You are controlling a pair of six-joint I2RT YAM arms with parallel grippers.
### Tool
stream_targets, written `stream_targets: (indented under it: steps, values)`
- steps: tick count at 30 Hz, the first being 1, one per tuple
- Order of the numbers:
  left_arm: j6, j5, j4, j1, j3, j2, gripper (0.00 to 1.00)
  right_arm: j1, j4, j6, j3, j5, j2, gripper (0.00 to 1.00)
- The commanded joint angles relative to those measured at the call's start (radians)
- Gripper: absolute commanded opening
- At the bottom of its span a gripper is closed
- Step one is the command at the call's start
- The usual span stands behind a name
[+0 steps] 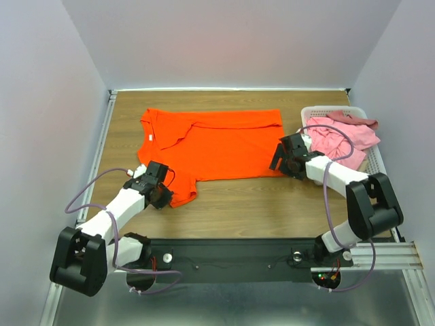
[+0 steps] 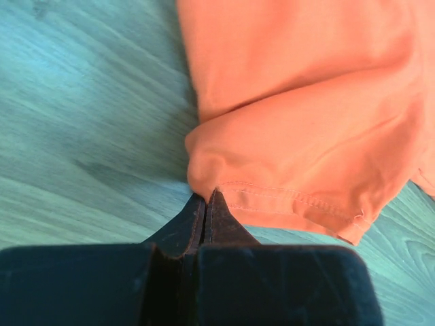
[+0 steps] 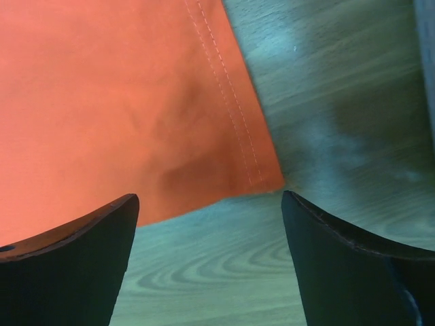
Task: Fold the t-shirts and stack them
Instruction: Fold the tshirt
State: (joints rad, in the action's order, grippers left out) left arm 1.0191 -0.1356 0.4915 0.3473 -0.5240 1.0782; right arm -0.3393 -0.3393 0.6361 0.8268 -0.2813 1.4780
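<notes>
The bright orange-red t-shirt [image 1: 217,146] lies spread on the wooden table, its top edge folded over. My left gripper [image 1: 163,193] is at the shirt's near left sleeve; in the left wrist view the jaws [image 2: 207,195] are pressed together with the sleeve's hemmed edge [image 2: 292,197] bunched at their tips. My right gripper [image 1: 280,161] is open at the shirt's near right hem corner; in the right wrist view [image 3: 209,204] that corner [image 3: 265,178] lies between the spread fingers, with bare table below. Light pink [image 1: 336,139] and dusty rose [image 1: 355,121] shirts lie heaped in the basket.
The white slatted basket [image 1: 326,109] stands at the back right, just beyond my right arm. Grey walls close off the table on the left, back and right. Bare wood [image 1: 238,200] shows between the shirt and the arm bases.
</notes>
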Motion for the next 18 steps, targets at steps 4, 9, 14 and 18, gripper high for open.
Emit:
stream_targets:
  steps: [4,9,14,18]
  values:
    - [-0.043,0.008,-0.039,0.005,-0.019,0.023,0.00,0.002,0.019,0.083,0.081,-0.096,0.110,0.83]
    - [-0.053,0.010,-0.041,0.005,-0.034,0.048,0.00,0.003,0.034,0.122,0.089,-0.082,0.154,0.77]
    - [-0.051,0.007,-0.025,0.005,-0.045,0.046,0.00,0.002,0.034,0.139,0.061,-0.091,0.133,0.66]
    - [-0.050,0.010,-0.016,0.005,-0.056,0.035,0.00,0.002,0.034,0.146,0.025,-0.087,0.111,0.52]
